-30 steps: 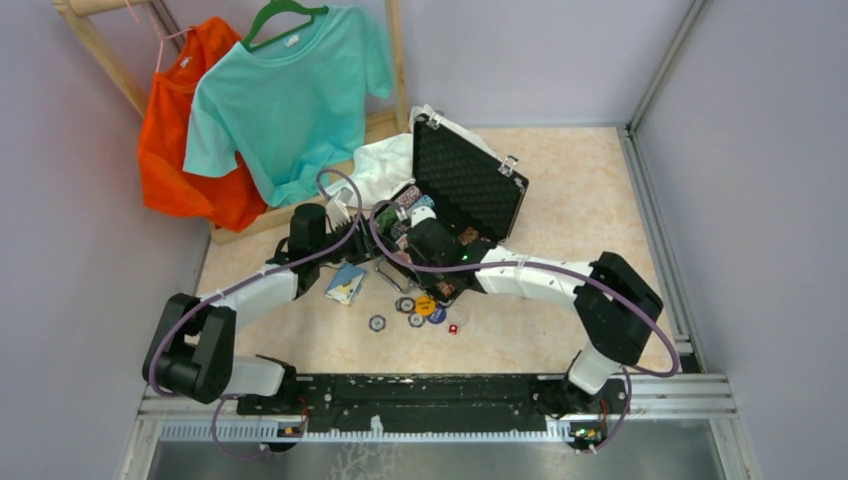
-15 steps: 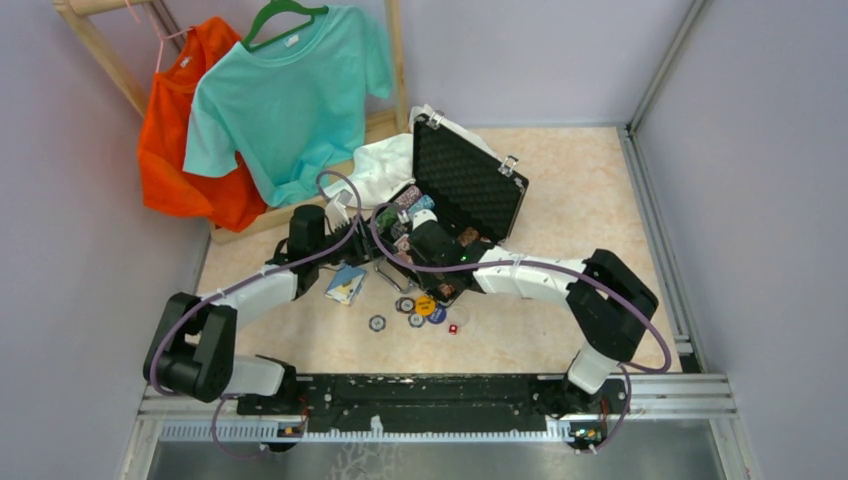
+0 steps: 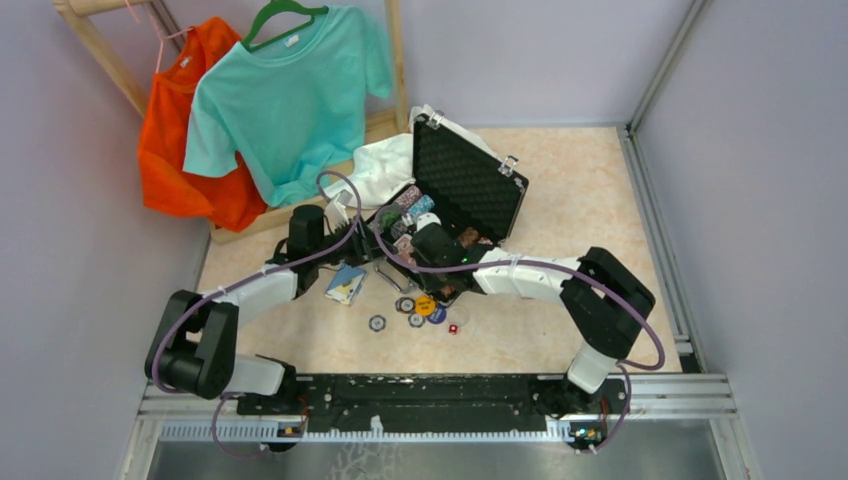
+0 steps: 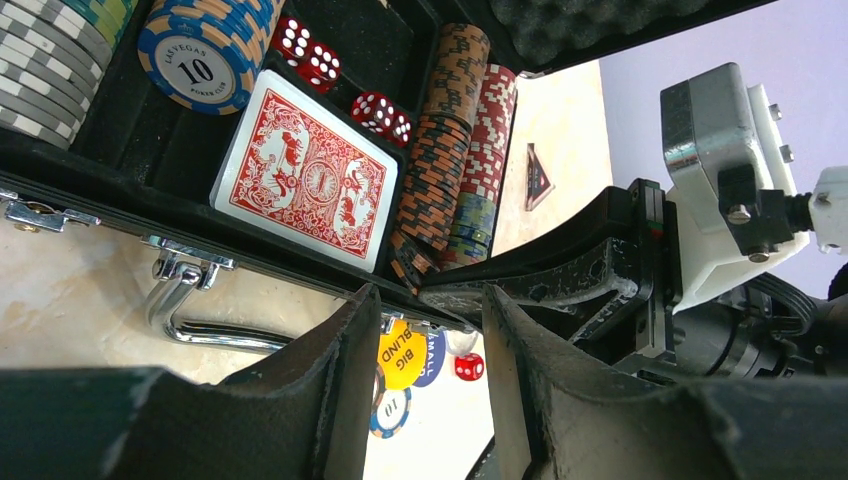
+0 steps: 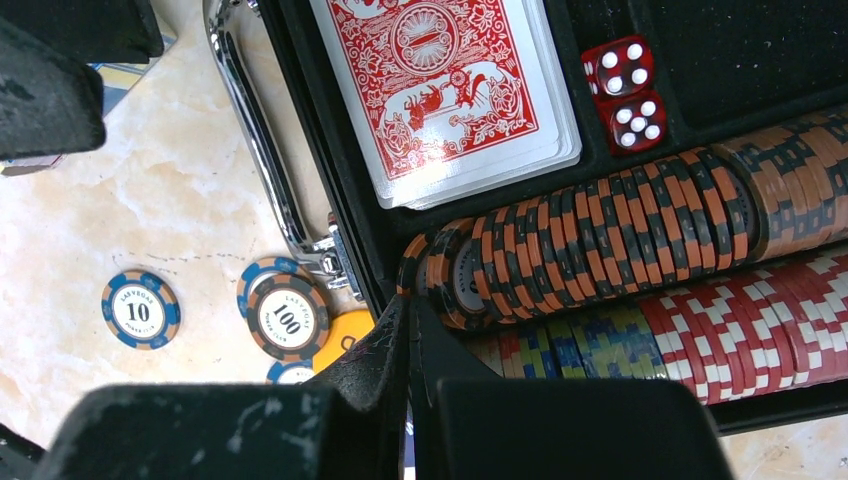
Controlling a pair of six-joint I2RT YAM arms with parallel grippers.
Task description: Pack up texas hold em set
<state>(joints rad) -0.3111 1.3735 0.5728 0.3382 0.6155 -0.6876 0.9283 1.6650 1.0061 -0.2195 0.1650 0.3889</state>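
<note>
Left of centre on the table [image 3: 560, 200], the left gripper [image 4: 425, 330] faces the case's front wall, fingers spread and empty. A blue card deck [image 3: 346, 284] lies at seven o'clock of the open black case [image 3: 470, 180]. Inside sit a red deck [image 4: 305, 180], red dice [image 5: 628, 95] and an orange chip row [image 5: 620, 230]. Loose chips [image 3: 420, 308] lie at six o'clock. The right gripper [image 5: 408, 320], pressed together, sits at that row's end.

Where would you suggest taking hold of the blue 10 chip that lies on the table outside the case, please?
Probably by its rim, straight down from above. The blue 10 chip lies flat and face up on the table, apart from the 100 chip beside it, so opposite edges are both free. It is thin, so the grip likely has to close right at the tabletop.
</note>
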